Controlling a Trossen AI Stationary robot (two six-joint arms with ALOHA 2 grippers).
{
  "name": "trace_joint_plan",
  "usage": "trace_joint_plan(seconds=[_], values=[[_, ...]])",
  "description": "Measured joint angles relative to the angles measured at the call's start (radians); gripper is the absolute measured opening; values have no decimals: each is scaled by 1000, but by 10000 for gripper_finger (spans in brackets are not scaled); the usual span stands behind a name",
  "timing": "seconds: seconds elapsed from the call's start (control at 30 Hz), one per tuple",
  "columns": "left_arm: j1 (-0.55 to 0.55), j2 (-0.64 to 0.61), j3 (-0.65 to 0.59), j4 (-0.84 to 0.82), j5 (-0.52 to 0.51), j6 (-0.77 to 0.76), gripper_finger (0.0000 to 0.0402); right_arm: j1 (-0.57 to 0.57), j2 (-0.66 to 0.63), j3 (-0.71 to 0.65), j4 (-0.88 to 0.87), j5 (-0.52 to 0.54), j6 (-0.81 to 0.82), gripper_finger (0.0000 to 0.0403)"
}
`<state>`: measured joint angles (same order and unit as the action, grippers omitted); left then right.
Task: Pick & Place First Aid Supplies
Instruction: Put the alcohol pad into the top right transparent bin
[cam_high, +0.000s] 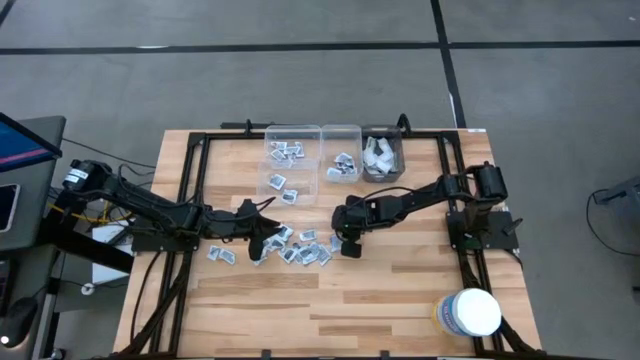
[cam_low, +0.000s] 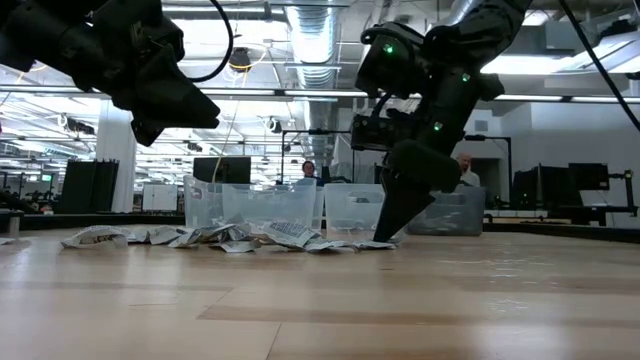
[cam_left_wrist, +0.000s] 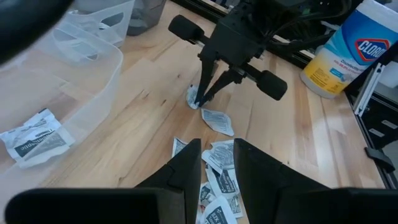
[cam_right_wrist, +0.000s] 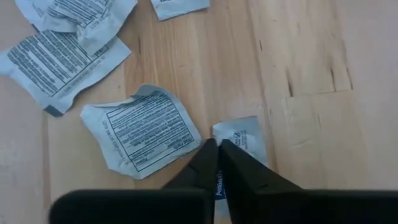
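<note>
— Wooden table (cam_high: 380, 300) first: where are the packets?
— Packets (cam_high: 300, 248) lie scattered mid-table, between both arms.
— Right gripper (cam_right_wrist: 217, 155)?
— Down at the heap's edge, pinched on one small packet (cam_right_wrist: 244, 138), seemingly.
— Left gripper (cam_left_wrist: 217, 158)?
— Hovering above the heap, fingers parted, empty.

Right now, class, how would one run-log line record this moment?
right gripper: shut on packet, tabletop | left gripper: open, above packet pile | bins: partly filled
</note>
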<state>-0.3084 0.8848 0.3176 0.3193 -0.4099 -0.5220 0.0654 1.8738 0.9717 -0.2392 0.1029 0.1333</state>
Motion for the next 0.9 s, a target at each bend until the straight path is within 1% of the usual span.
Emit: trace_joint_plan(seconds=[0.07,0.13,0.33,0.5,0.67,0.9], values=[[0,0,0,0,0,0,94,0,-26,2,-2,0,0,6],[0,0,0,0,0,0,94,0,-48,14,-55,24,0,10],[0,0,0,0,0,0,94,-8,-157,120,-102,149,-96,3],[0,0,0,0,0,0,94,-38,-225,220,-90,258,-210,2],[0,1,0,0,0,-6,94,-93,-255,280,-101,265,-267,3],[0,1,0,-1,0,-6,94,-163,-241,290,-105,264,-290,2]])
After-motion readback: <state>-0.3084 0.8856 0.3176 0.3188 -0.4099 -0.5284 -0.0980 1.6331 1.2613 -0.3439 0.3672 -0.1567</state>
